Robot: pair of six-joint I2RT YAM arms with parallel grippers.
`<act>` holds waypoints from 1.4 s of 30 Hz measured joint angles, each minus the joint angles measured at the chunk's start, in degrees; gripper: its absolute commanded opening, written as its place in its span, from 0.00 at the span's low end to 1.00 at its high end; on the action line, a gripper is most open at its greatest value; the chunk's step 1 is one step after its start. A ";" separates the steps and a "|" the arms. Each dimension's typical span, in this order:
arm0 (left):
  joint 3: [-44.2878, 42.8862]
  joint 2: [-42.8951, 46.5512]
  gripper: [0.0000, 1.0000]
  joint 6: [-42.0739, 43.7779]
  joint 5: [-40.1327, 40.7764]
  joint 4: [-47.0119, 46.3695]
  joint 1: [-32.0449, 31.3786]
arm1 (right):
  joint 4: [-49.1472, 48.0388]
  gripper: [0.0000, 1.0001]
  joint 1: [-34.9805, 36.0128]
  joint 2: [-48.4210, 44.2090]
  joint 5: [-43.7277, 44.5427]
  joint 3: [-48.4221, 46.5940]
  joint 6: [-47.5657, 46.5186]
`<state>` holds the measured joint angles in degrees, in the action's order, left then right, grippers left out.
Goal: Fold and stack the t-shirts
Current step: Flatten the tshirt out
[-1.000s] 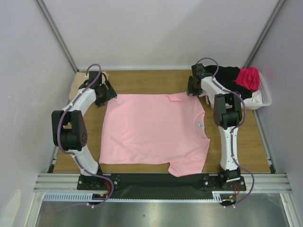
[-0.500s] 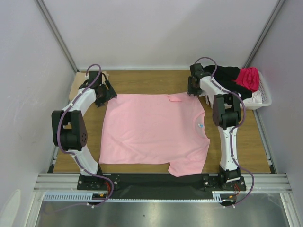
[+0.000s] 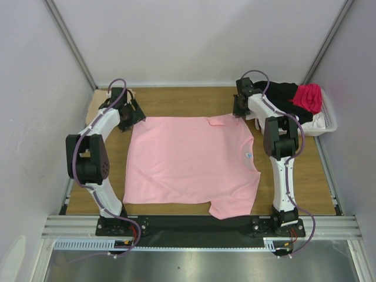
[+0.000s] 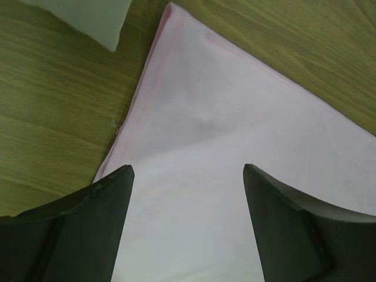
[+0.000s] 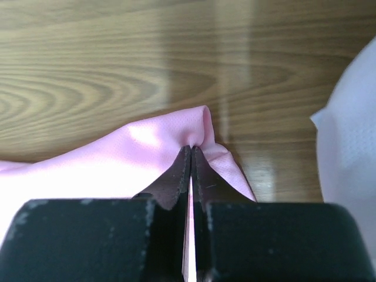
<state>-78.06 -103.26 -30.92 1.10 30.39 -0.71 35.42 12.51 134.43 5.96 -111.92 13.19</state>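
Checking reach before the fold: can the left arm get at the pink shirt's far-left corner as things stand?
Probably yes. The left hand hangs open over the shirt right by that corner, and nothing lies between them.

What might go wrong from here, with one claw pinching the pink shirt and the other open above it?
1. The right gripper pinches only a small fold at the edge of the pink t-shirt; it might slip free on lifting.
2. The left gripper stands open over the far left corner, gripping nothing; if the right pulls alone, the shirt would likely drag askew and wrinkle.
3. A white cloth lies just beside the pinch and might get caught.
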 measured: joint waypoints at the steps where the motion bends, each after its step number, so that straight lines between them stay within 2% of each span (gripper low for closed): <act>1: -0.66 -0.68 0.81 0.00 -0.02 -0.02 0.00 | 0.02 0.00 -0.07 0.00 -0.79 -0.33 0.20; 15: -16.37 -13.46 0.78 1.88 1.40 -3.93 0.02 | 1.29 0.00 -1.53 -0.09 -9.03 -1.90 5.66; 21: -18.08 -18.60 0.76 2.67 4.37 -4.09 0.02 | 2.62 0.00 -1.95 -0.28 -10.21 -2.32 6.69; 36: -22.32 -24.52 0.74 2.95 8.37 -3.48 0.02 | 4.24 0.00 -2.32 -2.03 -12.00 -4.04 7.78; 42: -22.82 -25.59 0.68 2.95 8.72 -3.06 0.04 | 4.61 0.00 -2.40 -2.03 -12.44 -4.04 7.89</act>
<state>-100.88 -128.86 -27.97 9.82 27.33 -0.67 40.03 10.11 132.40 -6.48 -115.96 21.08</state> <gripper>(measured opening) 0.702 0.010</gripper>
